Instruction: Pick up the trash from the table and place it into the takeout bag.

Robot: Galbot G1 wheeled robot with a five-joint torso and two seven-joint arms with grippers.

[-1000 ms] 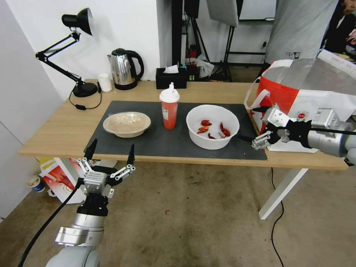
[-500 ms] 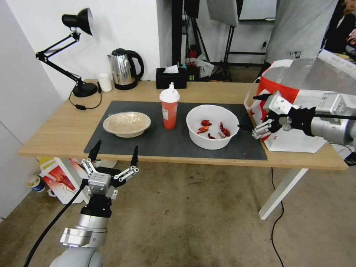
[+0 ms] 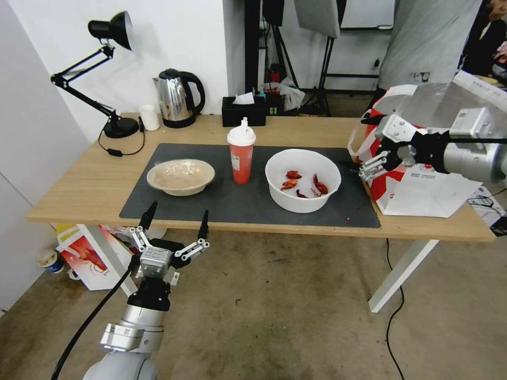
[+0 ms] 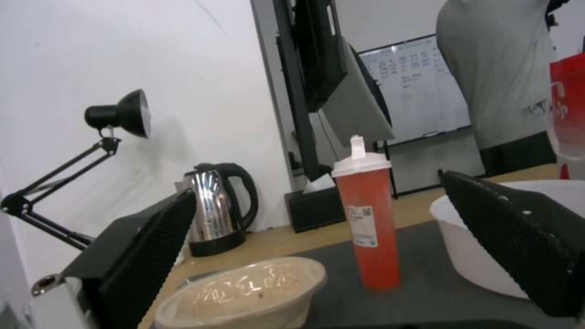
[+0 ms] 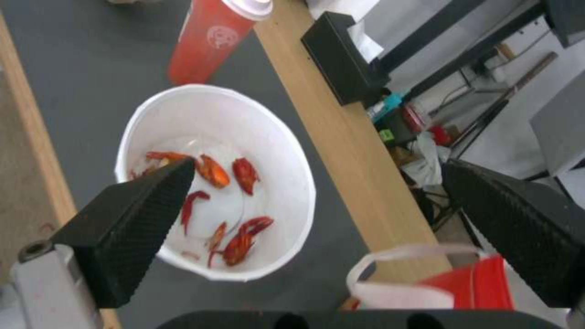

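Note:
On the dark mat (image 3: 222, 203) of the table (image 3: 79, 182) stand three pieces of trash: a shallow beige bowl (image 3: 180, 177), a red cup with a white lid (image 3: 241, 153) and a deep white bowl holding red crayfish shells (image 3: 302, 179). The takeout bag (image 3: 417, 182) stands at the table's right end. My right gripper (image 3: 353, 142) hovers open between the white bowl and the bag, holding nothing. Its wrist view looks down on the white bowl (image 5: 213, 132), the cup (image 5: 207, 41) and the bag (image 5: 451, 283). My left gripper (image 3: 179, 208) is open in front of the table's front edge, facing the beige bowl (image 4: 244, 292) and the cup (image 4: 369, 228).
A black desk lamp (image 3: 105, 79), a small white cup (image 3: 149, 117), a steel kettle (image 3: 177, 98) and a black tissue box (image 3: 243, 111) line the table's far edge. A smaller crayfish-print bag (image 3: 87, 256) sits on the floor under the table's left end.
My right gripper has risen and moved away from the table's front edge, now well above the white bowl's rim beside the bag. The left gripper has shifted slightly to the right.

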